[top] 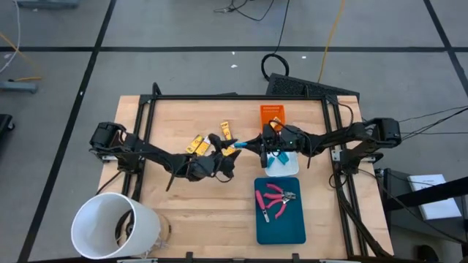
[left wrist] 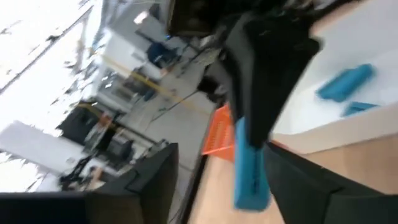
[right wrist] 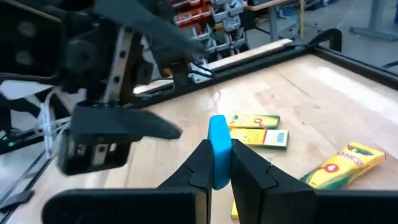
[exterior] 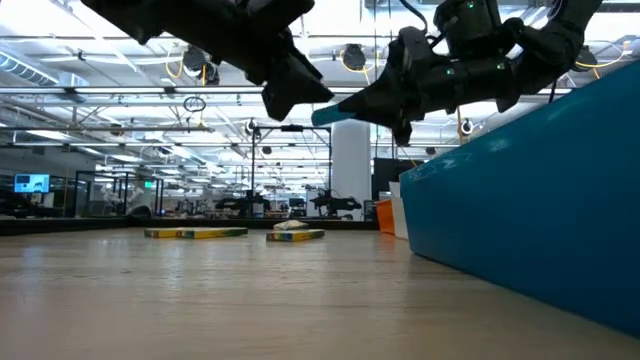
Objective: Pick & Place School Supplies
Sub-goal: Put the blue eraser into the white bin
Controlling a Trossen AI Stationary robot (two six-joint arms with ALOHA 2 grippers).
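Note:
My right gripper [right wrist: 219, 163] is shut on a stubby light-blue piece [right wrist: 219, 140] and hovers over the table's middle [top: 252, 145]. My left gripper [top: 225, 162] is open and faces it from the left. In the left wrist view its fingers [left wrist: 152, 183] stand wide on either side of that piece [left wrist: 250, 165] without touching. Two more light-blue pieces [left wrist: 345, 84] lie in the white tray [top: 281, 169]. Pink-red handled tools [top: 274, 199] lie in the teal tray [top: 281, 226]. Yellow-orange boxes [top: 196, 145], [top: 228, 131] lie flat on the wood. My right gripper pinches the light-blue piece near its rear end [right wrist: 219, 171] between the two fingers. It comes about level from the table's right. The piece runs on along the fingers, and its free end [exterior: 325, 115] sticks out toward my left gripper. It is lifted clear of the table.
An orange tray [top: 270, 115] lies by the far edge, behind the white tray. A big white bucket [top: 113, 226] stands at the near left corner. A black frame [top: 234, 96] rims the table. Bare wood [top: 197, 212] spreads between the bucket and the teal tray.

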